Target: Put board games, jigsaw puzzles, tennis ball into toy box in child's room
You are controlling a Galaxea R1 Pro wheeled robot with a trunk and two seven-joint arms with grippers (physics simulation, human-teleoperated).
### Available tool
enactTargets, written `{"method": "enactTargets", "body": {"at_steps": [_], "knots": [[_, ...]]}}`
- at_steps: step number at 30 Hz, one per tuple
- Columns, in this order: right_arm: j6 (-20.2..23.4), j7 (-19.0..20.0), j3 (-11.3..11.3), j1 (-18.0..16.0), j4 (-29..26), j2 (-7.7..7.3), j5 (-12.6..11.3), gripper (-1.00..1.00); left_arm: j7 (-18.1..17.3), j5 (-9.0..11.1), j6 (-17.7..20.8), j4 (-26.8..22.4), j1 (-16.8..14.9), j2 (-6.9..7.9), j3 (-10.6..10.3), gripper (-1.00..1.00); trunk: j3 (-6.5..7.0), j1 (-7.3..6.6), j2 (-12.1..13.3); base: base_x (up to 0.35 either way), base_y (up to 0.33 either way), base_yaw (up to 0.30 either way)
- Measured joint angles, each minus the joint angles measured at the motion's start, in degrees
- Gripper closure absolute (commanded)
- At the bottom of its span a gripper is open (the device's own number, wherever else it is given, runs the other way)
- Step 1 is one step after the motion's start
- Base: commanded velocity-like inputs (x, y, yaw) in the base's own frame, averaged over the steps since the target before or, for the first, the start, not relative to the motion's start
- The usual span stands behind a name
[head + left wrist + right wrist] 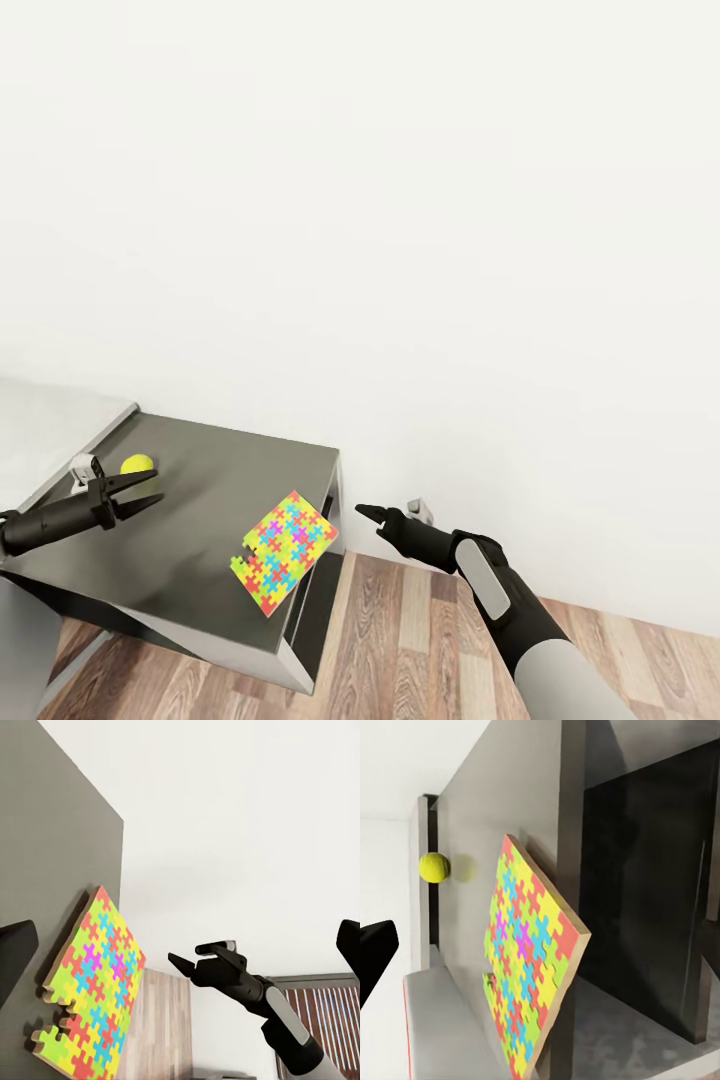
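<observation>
Head view, lower left: my left gripper [150, 489] hangs with jaws apart beside the tennis ball [137, 465] on the dark grey table wing [210, 470]. A jigsaw puzzle [284, 551], multicoloured with a notched corner, overhangs the wing's edge, lower centre. My right gripper [366, 512] is open. Left wrist view: the puzzle [96, 988] lies lower left. Right wrist view: the ball [434, 867] sits upper left.

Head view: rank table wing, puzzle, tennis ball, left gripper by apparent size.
1. Table wing
2. Puzzle
3. Left gripper, though it sits above the table, nearer the camera, so this rank is unsure
4. Tennis ball
</observation>
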Motion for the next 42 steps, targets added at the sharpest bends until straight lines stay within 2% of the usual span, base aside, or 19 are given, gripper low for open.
{"method": "enactTargets", "body": {"at_steps": [6, 16, 42], "knots": [[0.0, 0.0, 0.0, 0.0, 0.0, -0.02, 0.0, -1.0, 0.0, 0.0, 0.0, 0.0, 0.0, 0.0, 0.0, -1.0, 0.01, 0.01, 0.0, -0.024, 0.0, 0.025], [0.0, 0.1, 0.0, 0.1, 0.0, -0.03, 0.0, -1.0, 0.0, 0.0, 0.0, 0.0, 0.0, -0.08, 0.0, -1.0, 0.38, 0.0, 0.0, -0.013, 0.0, 0.16], [0.0, 0.3, -0.2, 0.1, 0.0, -0.37, 0.0, -1.0, 0.0, 0.0, 0.0, 0.0, 0.3, -0.09, 0.0, -1.0, 0.52, 0.0, 0.0, -0.012, 0.0, 0.037]]}}
